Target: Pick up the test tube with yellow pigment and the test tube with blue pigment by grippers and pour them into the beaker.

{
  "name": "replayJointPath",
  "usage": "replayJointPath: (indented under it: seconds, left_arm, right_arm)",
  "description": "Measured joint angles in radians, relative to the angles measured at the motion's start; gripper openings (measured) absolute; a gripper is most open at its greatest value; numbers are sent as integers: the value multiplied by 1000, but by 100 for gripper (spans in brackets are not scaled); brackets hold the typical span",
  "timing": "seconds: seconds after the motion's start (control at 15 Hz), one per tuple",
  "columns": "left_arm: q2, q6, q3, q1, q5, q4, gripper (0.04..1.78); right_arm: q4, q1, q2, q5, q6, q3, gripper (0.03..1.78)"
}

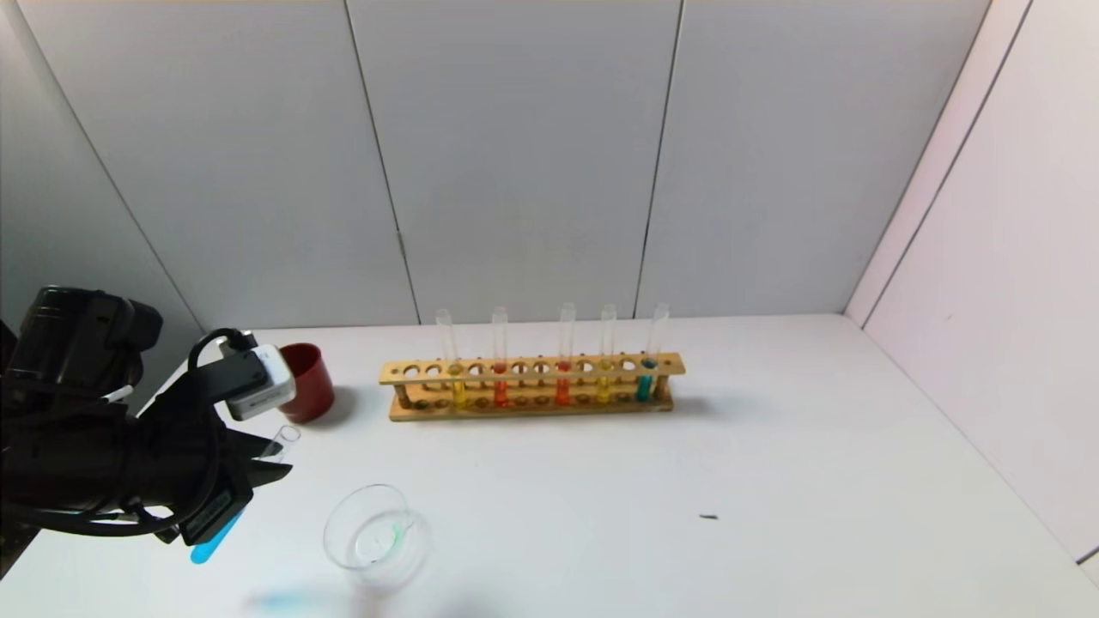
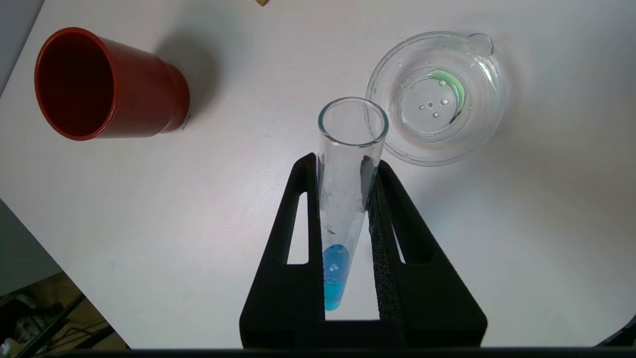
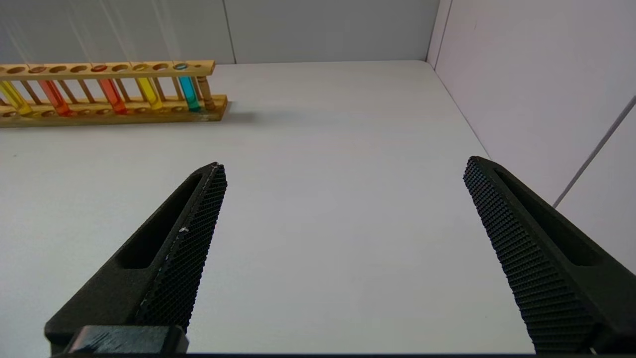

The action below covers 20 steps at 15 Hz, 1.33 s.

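Observation:
My left gripper (image 1: 264,459) (image 2: 346,164) is shut on the test tube with blue pigment (image 1: 215,536) (image 2: 348,199), at the table's near left. The tube is tilted, its open mouth uppermost and the blue liquid pooled at its round end. The beaker (image 1: 343,558) (image 2: 492,119) stands on the table just right of that gripper, with a green smear and some drops inside. A test tube with yellow pigment (image 1: 604,390) (image 3: 149,94) stands in the wooden rack (image 1: 532,410). My right gripper (image 3: 344,165) hangs open over bare table at the right, out of the head view.
The rack also holds another yellow tube (image 1: 459,393), two orange-red tubes (image 1: 500,393) and a teal-blue tube (image 1: 644,386). A dark-red cup (image 1: 307,382) (image 2: 109,87) stands left of the rack, behind the left gripper. Walls close the back and right.

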State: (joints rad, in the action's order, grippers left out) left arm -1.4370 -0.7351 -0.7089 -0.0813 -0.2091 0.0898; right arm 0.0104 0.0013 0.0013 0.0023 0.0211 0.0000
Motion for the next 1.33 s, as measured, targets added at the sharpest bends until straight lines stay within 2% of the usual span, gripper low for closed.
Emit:
replayJointPath:
  seconds: [0.2,0.47,0.73,1.13,1.33]
  left_arm:
    - [-12,-21,0,-3,18,0,33]
    - [-27,-48,26,-81,38,0,33]
    - [-68,-74,39,-202,200,-5,33]
    - [-153,-142,26,-239,374,-34,33]
    - [-176,-171,19,-286,465,-34,33]
  right_arm:
    - [0,0,0,0,0,0,174]
    - [0,0,0,0,0,0,174]
    - [0,0,0,0,0,0,174]
    - [0,0,0,0,0,0,174]
    - [0,0,0,0,0,0,174]
